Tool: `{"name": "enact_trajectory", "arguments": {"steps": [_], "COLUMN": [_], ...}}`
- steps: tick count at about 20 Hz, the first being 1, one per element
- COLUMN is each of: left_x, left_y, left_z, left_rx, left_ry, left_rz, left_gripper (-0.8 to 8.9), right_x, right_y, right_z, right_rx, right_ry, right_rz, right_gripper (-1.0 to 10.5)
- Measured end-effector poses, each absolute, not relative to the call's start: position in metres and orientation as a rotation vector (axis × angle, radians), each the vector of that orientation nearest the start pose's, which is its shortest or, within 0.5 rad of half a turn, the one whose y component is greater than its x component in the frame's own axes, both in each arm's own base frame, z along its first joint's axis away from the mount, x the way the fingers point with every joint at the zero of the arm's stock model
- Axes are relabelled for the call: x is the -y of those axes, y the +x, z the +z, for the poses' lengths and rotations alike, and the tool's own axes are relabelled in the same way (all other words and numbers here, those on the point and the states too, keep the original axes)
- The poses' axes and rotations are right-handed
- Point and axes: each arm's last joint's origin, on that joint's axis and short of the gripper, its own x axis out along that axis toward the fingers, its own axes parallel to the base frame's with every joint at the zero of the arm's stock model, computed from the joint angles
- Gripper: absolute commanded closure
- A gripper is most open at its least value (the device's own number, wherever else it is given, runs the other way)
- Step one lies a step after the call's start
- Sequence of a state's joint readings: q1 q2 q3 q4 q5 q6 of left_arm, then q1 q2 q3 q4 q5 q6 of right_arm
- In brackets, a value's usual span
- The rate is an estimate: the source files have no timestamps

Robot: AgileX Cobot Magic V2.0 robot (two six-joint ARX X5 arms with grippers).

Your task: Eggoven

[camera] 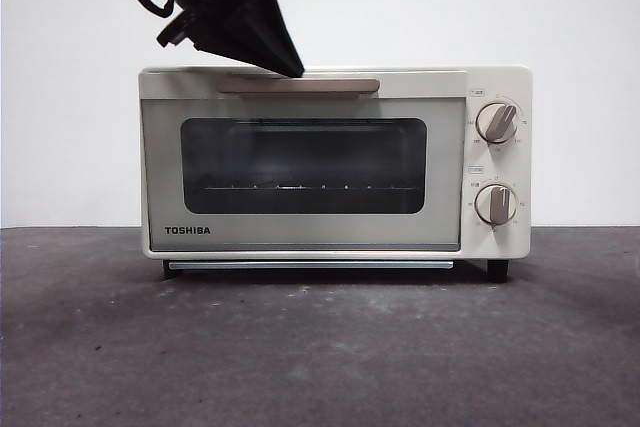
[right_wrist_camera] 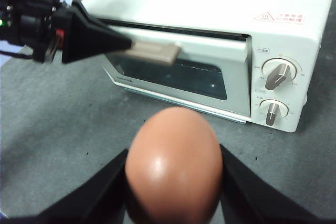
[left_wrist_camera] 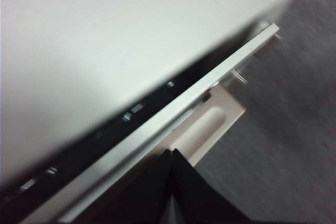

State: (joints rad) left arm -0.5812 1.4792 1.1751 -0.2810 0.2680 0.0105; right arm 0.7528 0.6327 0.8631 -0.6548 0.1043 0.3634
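Note:
The cream TOSHIBA toaster oven (camera: 300,237) stands in the middle of the table. Its dark glass door is ajar at the top, leaving a dark gap in the left wrist view (left_wrist_camera: 105,35). My left gripper (camera: 290,67) comes in from the upper left. Its jaws are shut to a point (left_wrist_camera: 172,153) against the beige handle (left_wrist_camera: 210,129), also seen in the right wrist view (right_wrist_camera: 126,43). My right gripper (right_wrist_camera: 173,153) is shut on the reddish-brown egg (right_wrist_camera: 173,171), held in front of the oven (right_wrist_camera: 210,3) and some way back from it. It is out of the front view.
Two knobs (camera: 497,122) (camera: 496,204) sit on the oven's right panel. The oven stands on a dark grey tabletop (camera: 320,347) that stretches in front of it. A white wall is behind.

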Motion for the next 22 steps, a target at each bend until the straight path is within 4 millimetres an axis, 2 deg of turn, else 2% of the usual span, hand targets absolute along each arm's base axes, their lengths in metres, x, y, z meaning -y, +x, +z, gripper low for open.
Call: {"name": "enact_trajectory", "arguments": {"steps": [7,14,18,22], "left_x": [0.2,0.214,0.22,0.209], "left_y": [0.247,0.222,0.212,0.201], "left_z": [0.287,0.265,0.268,0.293], "left_rx": [-0.739,-0.944,-0.948,-0.866], "left_ry": [0.148,0.238,0.234,0.192], "left_rz": [-0.908,-0.932,-0.955,-0.959], "left_gripper": [8.06,8.06,8.06,8.06], "right_x": [-0.08,-0.08,-0.081,-0.086], "right_y": [0.09,0.09,0.09,0.096], "right_z": [0.334,0.334,0.334,0.332], "right_rx": [-0.502,-0.501,-0.505,-0.521], "right_ry": [0.167,0.167,0.165,0.157], "right_rz": [0.557,0.557,0.556,0.553], "right_gripper": [9.4,9.4,9.4,9.4]}}
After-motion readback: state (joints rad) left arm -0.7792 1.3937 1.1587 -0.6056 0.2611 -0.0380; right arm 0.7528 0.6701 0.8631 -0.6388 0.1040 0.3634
